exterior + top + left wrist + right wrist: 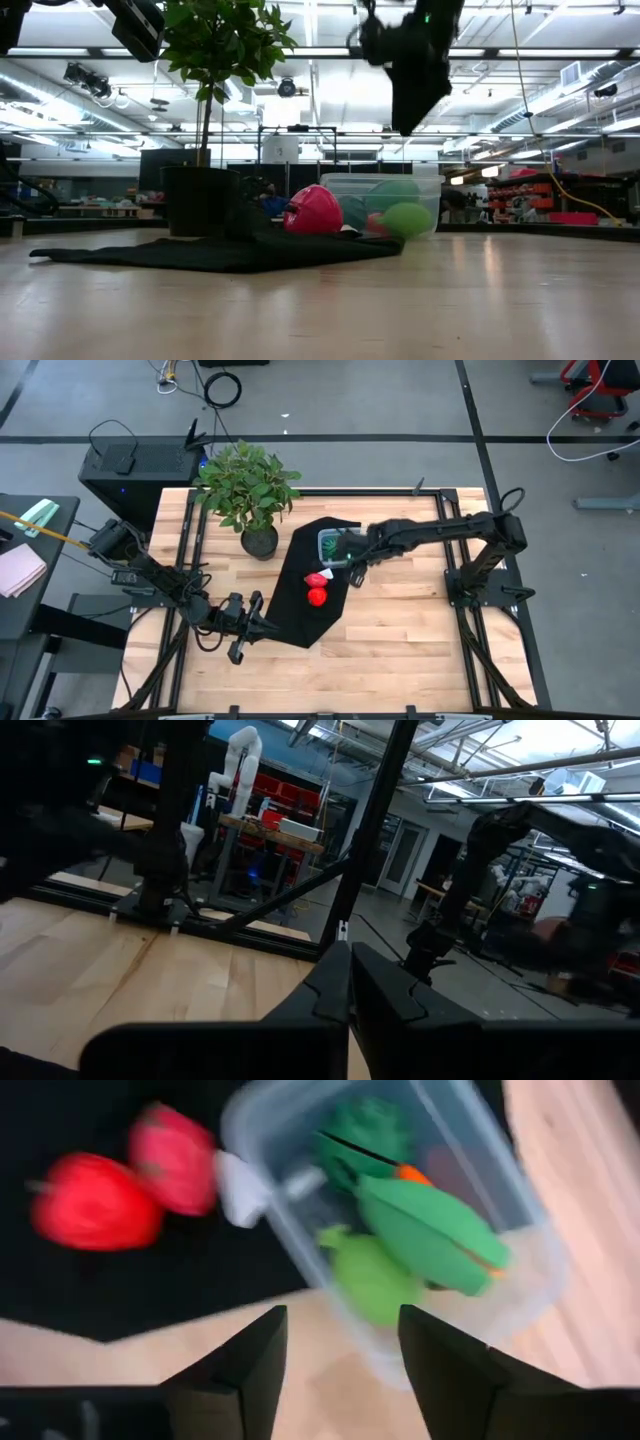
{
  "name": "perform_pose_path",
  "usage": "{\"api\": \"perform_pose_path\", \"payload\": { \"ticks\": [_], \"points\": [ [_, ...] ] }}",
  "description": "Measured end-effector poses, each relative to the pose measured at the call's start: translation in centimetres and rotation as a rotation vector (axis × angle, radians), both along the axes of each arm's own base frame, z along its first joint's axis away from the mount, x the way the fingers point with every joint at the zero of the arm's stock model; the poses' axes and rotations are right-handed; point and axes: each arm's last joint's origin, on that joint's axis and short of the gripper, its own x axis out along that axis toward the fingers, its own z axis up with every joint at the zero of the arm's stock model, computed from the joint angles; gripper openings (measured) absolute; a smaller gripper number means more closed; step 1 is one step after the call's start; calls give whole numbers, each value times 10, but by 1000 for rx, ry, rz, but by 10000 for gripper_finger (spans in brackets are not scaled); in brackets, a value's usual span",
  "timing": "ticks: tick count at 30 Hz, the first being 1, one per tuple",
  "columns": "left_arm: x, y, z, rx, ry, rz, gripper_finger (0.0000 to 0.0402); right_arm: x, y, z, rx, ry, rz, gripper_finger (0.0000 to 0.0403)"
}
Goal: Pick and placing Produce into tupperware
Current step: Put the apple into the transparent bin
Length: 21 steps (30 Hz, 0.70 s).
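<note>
Right pincer (335,1370): my fingers half open and closing, empty, above the tupperware (500,1200).
Tupperware: holds green produce.
Red produce (95,1200): two pieces just beside tupperware, on black cloth (300,610).
Handling: likely light, smooth; grip across the middle.

Clear tupperware (400,1230) holds green produce (425,1230); two red pieces (95,1202) lie beside it.

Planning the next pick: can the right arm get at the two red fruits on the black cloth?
Probably yes. The right claw is open above the box, and both red fruits lie uncovered beside it on the cloth.
</note>
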Motion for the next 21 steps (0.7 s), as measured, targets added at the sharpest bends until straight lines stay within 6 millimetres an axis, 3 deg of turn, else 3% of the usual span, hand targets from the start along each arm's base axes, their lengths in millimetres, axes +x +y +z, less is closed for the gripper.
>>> {"api": "perform_pose_path", "payload": {
  "ticks": [4,10,15,21],
  "points": [
    [0,0,0,0,0,0,15,3,43,9,35,-75,39,140],
    [0,0,0,1,1,0,19,-4,118,12,143,-197,86,18],
    [0,0,-1,5,6,0,25,-23,168,11,225,-213,93,16],
    [3,-4,-3,47,45,-46,19,-46,204,11,242,-250,46,5]
  ]
}}
